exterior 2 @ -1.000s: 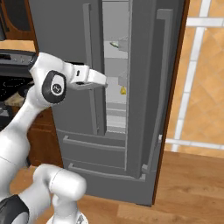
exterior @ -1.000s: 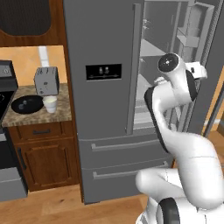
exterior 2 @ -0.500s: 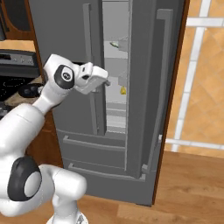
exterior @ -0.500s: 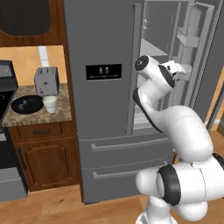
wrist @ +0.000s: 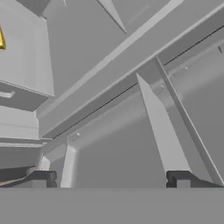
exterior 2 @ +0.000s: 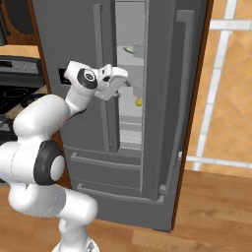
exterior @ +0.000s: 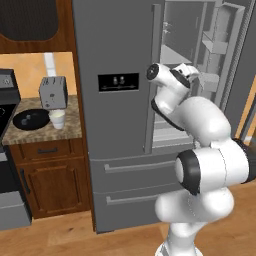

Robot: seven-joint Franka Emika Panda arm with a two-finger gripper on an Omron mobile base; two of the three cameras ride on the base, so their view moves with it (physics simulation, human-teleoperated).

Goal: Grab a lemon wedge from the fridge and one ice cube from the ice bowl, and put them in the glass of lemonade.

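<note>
A: Fingertips [wrist: 41, 178] set wide apart at the bottom of the hand view, nothing between them, only grey fridge interior beyond. Gripper [wrist: 111, 179] unladen.

B: And from the base?

A: Gripper [exterior 2: 123, 82] raised at the mouth of the open right side of the fridge [exterior 2: 162, 98], aimed inward at about the height of the upper shelves. Seen from the left base view too, gripper [exterior: 192, 75] just inside the gap past the closed left door, in front of the white shelves.

B: Lemon wedge?

A: Lemon wedge [exterior 2: 139, 102] lying on a shelf inside the fridge, a little below and to the right of the gripper, clearly apart from it. Also caught as a yellow sliver at the far left edge of the hand view [wrist: 1, 39]. Another small pale item [exterior 2: 129, 49] higher up on an upper shelf; too small to identify.

B: Right door?

A: Swung partly open, door bins visible in the left base view.

B: Rest of the task things?

A: Off to the left on the granite counter [exterior: 70, 131]: ice bowl [exterior: 31, 119], black and shallow, with the glass of lemonade [exterior: 57, 119] just beside it on its right. Toaster [exterior: 53, 92] standing behind both, against the wall. All well apart from the arm.
</note>
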